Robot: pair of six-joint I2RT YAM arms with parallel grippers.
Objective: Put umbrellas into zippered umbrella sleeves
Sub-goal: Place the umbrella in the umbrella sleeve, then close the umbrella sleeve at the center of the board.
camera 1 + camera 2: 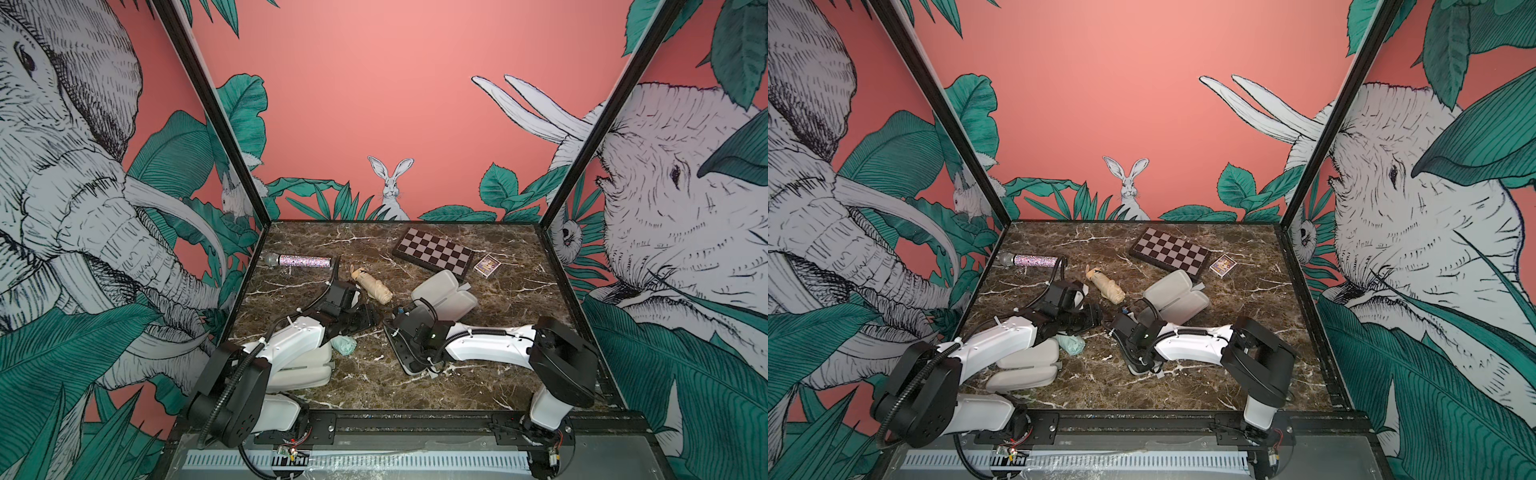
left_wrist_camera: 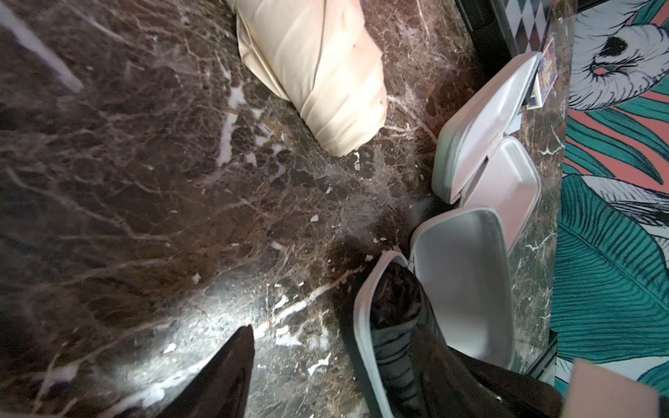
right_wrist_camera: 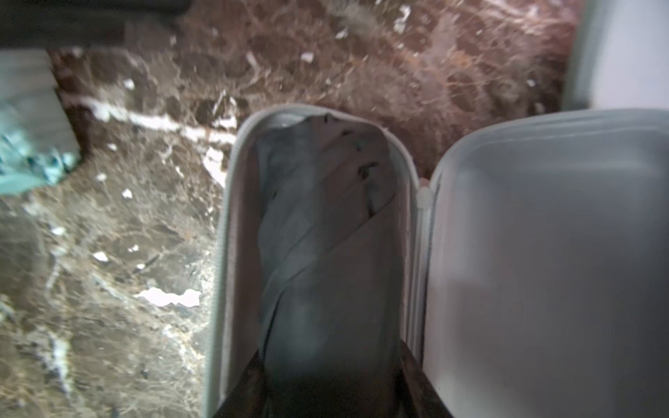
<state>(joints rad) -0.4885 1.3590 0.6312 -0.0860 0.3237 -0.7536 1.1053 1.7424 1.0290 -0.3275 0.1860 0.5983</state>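
The light grey sleeve (image 3: 543,253) lies open on the marble table near the middle, in front of my right wrist (image 1: 415,330). A black umbrella (image 3: 325,235) lies in one half of it, and my right gripper (image 3: 331,351) is shut on that umbrella's near end. My left gripper (image 2: 338,331) is open beside the sleeve's back left corner, both fingers clear of the umbrella (image 2: 394,307). The tan umbrella (image 1: 372,286) lies loose behind. The mint green umbrella (image 1: 344,345) lies beside my left arm. The mint sleeve (image 1: 446,293) stands open, empty. The beige sleeve (image 1: 307,370) is partly under my left arm.
A chequered chessboard box (image 1: 432,251) and a small card box (image 1: 487,264) lie at the back right. A glittery microphone (image 1: 299,261) lies at the back left. Patterned walls close in the table on three sides.
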